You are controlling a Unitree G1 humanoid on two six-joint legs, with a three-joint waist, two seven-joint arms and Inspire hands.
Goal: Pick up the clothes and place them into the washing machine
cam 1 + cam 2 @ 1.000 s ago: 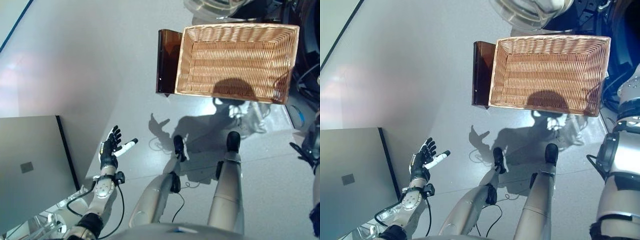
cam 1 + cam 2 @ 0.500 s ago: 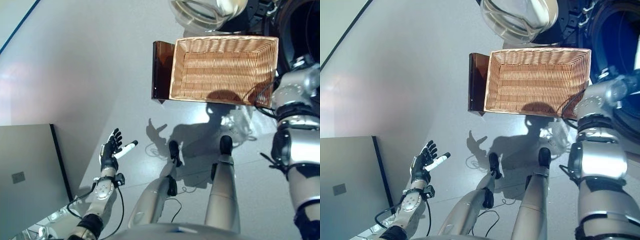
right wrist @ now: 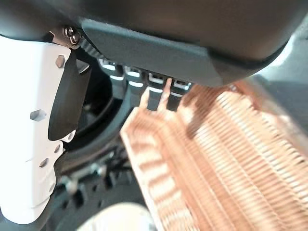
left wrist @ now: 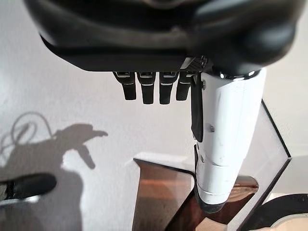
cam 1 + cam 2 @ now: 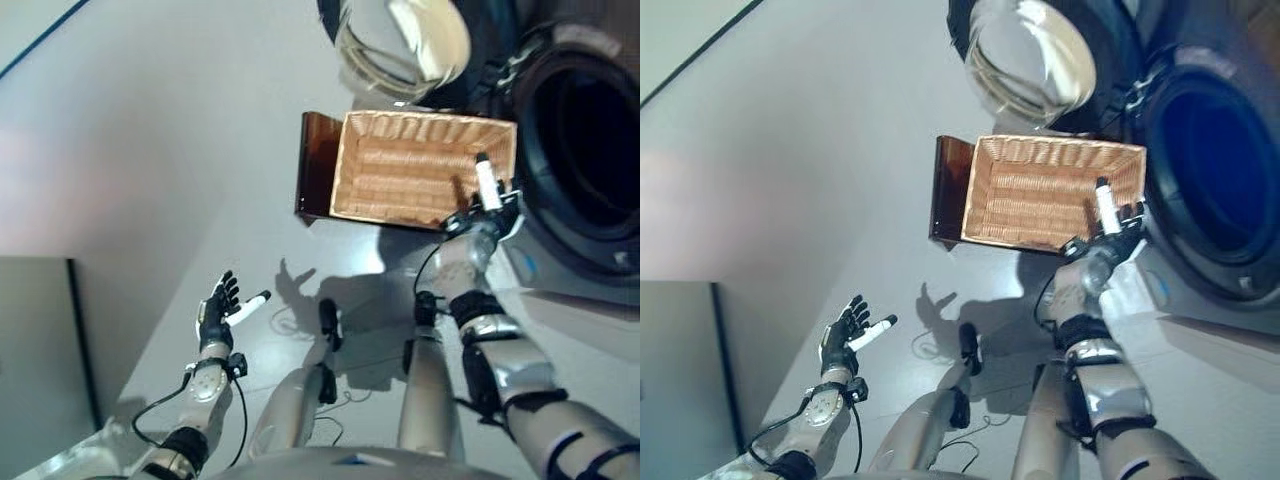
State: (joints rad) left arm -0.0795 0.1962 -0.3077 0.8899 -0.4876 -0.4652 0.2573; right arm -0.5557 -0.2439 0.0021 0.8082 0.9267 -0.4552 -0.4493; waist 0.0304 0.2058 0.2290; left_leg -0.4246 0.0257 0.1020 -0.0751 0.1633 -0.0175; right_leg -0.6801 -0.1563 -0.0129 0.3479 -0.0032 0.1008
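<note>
Both hands spread wide, empty: right hand (image 5: 1118,228) over wicker basket (image 5: 400,175) by washing machine (image 5: 1210,170); left hand (image 5: 216,317) hung low.

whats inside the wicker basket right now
Nothing shows in the wicker basket: only bare woven floor and walls, no clothes. The right hand, fingers straight, covers its corner near the washing machine, so that spot stays unseen. The left hand hangs open over the floor.

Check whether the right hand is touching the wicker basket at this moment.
Cannot tell. In the left eye view the right hand overlaps the wicker basket at its rim, but no view plainly shows contact or a gap.
</note>
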